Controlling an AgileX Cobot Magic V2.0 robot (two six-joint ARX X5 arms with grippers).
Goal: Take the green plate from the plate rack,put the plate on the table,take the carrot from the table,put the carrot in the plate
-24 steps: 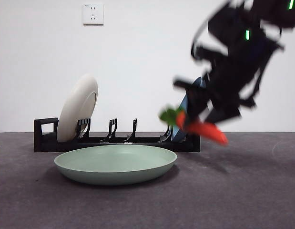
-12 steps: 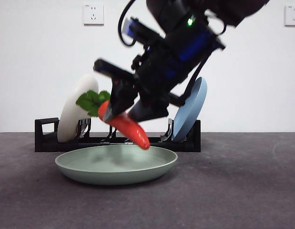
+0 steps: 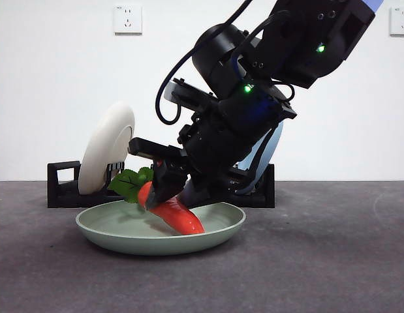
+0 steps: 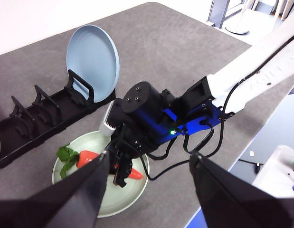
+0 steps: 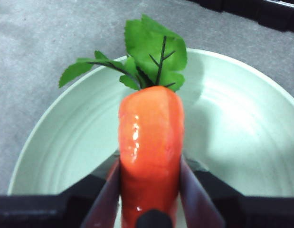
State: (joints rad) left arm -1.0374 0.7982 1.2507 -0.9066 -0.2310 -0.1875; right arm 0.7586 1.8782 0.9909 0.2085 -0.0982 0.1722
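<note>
This looks like a robotics lab rather than a home: a bare white wall [image 3: 188, 78] with two power sockets [image 3: 127, 19], a plain grey desk [image 3: 332, 261], a cabled white-and-blue robot arm [image 4: 260, 61], and toy kitchenware staged on it.

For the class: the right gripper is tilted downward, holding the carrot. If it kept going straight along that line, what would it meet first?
Most likely the green plate: the carrot in the right gripper points tip-down into the dish, and the tip seems at or just above its floor.

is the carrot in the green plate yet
Partly: the carrot tip is down inside the green plate, tilted, gripped by the right hand.
</note>
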